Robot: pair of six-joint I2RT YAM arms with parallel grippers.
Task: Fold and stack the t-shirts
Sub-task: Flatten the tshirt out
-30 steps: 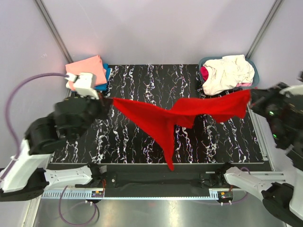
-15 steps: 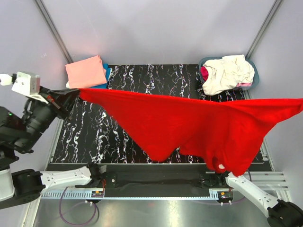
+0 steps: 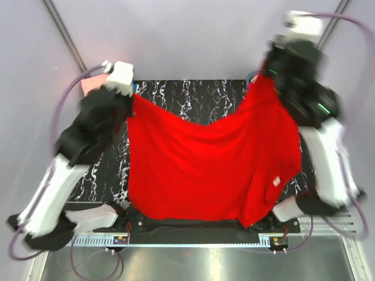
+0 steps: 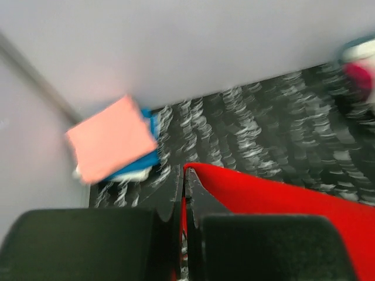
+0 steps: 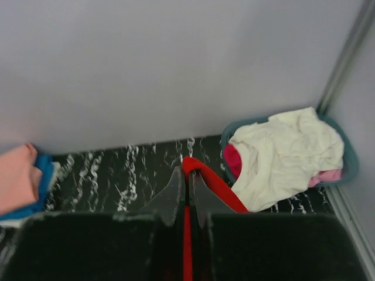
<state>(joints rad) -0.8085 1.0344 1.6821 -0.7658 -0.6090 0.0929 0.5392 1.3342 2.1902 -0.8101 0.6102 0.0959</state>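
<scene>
Stretched wider a moment ago, the red t-shirt (image 3: 205, 170) now hangs spread above the worktop (image 3: 193, 93). Wrist views show left fingers (image 4: 171, 193) and right fingers (image 5: 173, 193) each pinching a top corner.

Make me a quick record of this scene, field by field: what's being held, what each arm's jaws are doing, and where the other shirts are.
held item: red t-shirt, spread between the two arms over the table
left jaws: shut on one upper corner of the red t-shirt
right jaws: shut on the other upper corner
folded stack: salmon-pink shirt on top of blue shirt, far left corner
basket: far right corner, holding cream shirt over magenta shirt
</scene>
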